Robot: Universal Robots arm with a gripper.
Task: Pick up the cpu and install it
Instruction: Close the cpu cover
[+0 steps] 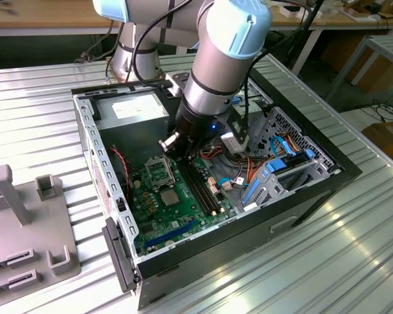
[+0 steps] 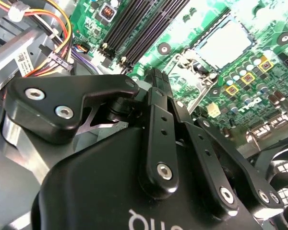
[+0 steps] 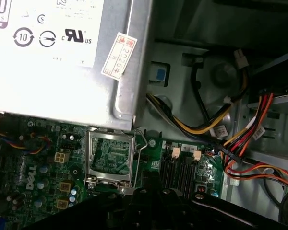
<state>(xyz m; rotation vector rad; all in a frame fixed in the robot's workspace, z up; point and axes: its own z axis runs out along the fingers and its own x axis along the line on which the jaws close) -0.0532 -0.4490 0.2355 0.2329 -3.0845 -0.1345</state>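
I see the table [image 1: 354, 255] as ribbed bare metal with a bright sheen, and in the second wrist view the gripper [image 2: 156, 79] is black with a dull satin finish, fastened by shiny metal screws [image 2: 164, 171]. The power supply [image 3: 62, 81] is smooth grey sheet metal carrying a paper sticker [image 3: 119, 55], and the motherboard [image 1: 177, 219] is glossy green. The cpu [image 1: 169, 196] looks like matt silver-grey metal, though I can't be sure from that far off.

The black gripper [image 2: 156, 80] hangs above the green motherboard [image 2: 180, 31], beside the long black memory slots [image 2: 139, 28]; the pale square cpu [image 2: 225, 40] lies apart from it.
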